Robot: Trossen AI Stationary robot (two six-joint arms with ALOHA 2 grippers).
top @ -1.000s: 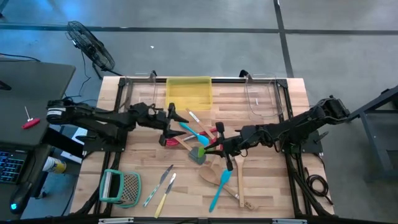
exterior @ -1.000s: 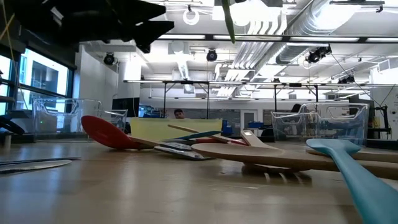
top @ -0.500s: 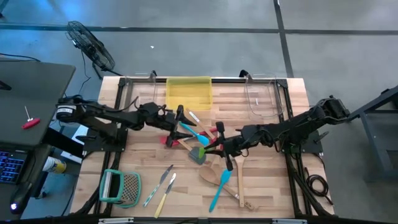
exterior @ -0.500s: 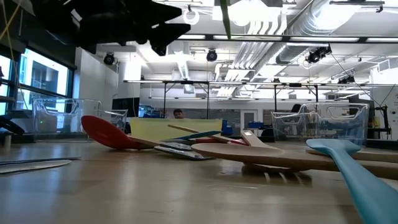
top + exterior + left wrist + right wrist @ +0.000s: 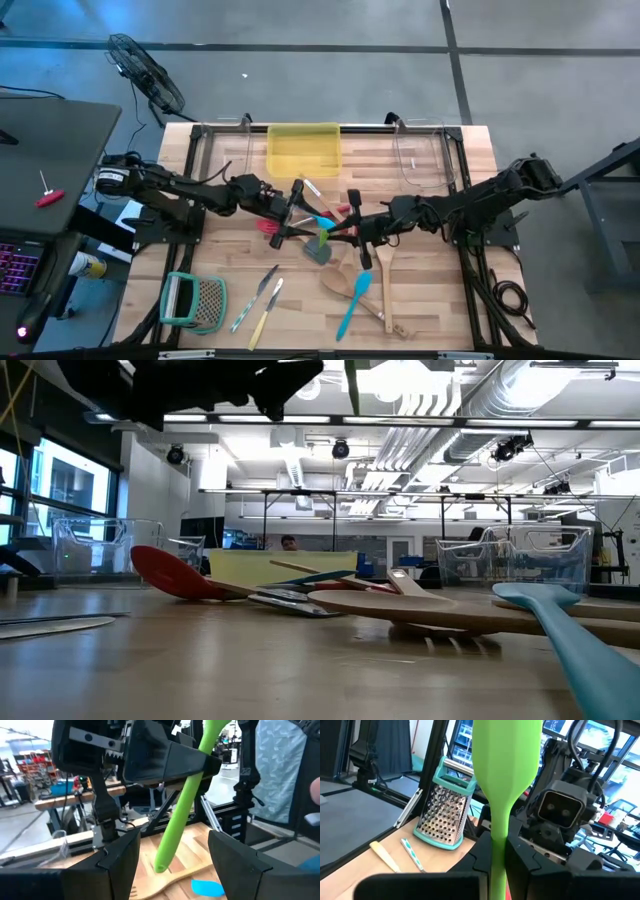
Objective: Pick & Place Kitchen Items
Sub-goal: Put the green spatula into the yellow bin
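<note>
We have the green spatula pinched by its handle in the right claw, jaws nearly shut on that slim stem, and it hangs in the air above the pile at the middle of the tabletop, blade end out in front of the wrist camera. The left claw has its jaws spread wide and faces the free tip of the handle, which sits between its two fingers without touching either, so we judge this to be a hand-over from one arm to the other. The spatula looks light and stiff along the handle, with a blade that is probably rubbery and would bend, so we would have the left claw close on the round handle near its tip, well clear of the right claw. That smooth handle may twist or slide in a loose pinch, so a square, firm closure matters before the right claw lets go. Beneath them lie the other utensils: a red spoon, wooden spoons, a blue spatula, and two small knives nearer the front edge beside a grater. A yellow bin and a clear bin stand at the far edge.
</note>
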